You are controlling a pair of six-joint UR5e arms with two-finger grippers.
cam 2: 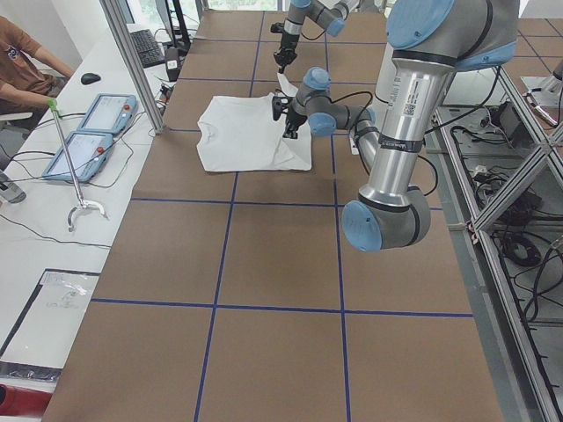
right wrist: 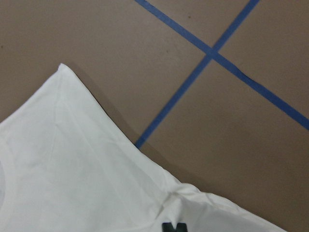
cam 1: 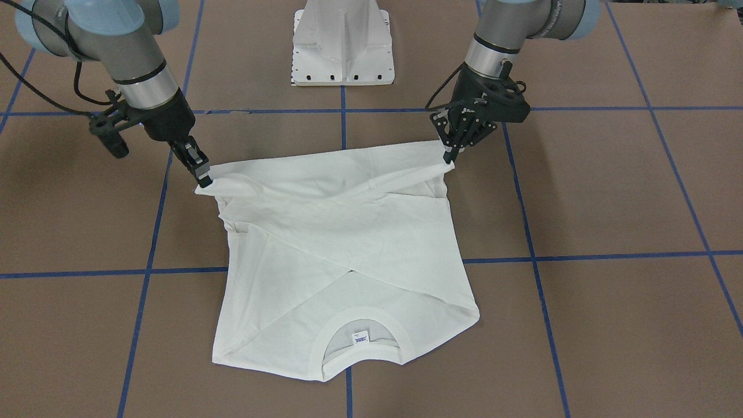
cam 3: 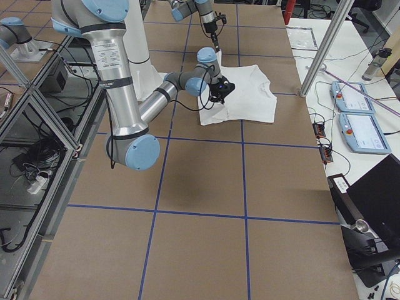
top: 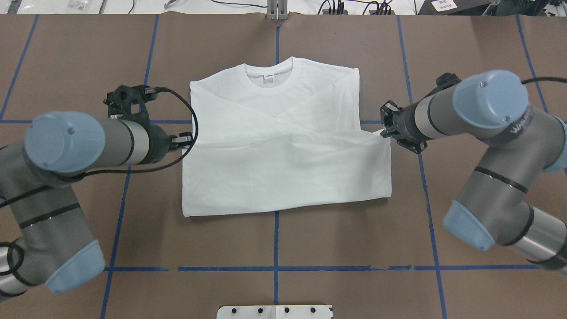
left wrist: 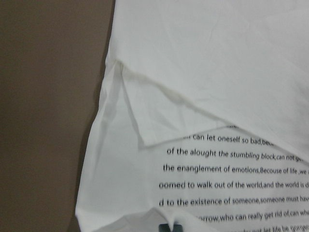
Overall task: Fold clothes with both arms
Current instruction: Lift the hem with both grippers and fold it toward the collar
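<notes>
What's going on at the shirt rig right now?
The robot is folding a white shirt on the table. The left gripper and the right gripper each pinch a corner of its bottom hem, stretched between them over the shirt's middle. The sleeves are already folded in; the collar lies flat at the far end. The fold is not yet laid down.

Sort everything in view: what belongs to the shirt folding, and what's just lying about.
Part of the job: white T-shirt; left gripper and right gripper, each pinching a lifted corner.
Lying about: white pedestal base; control pendants, keyboard and mouse on the side bench.
</notes>
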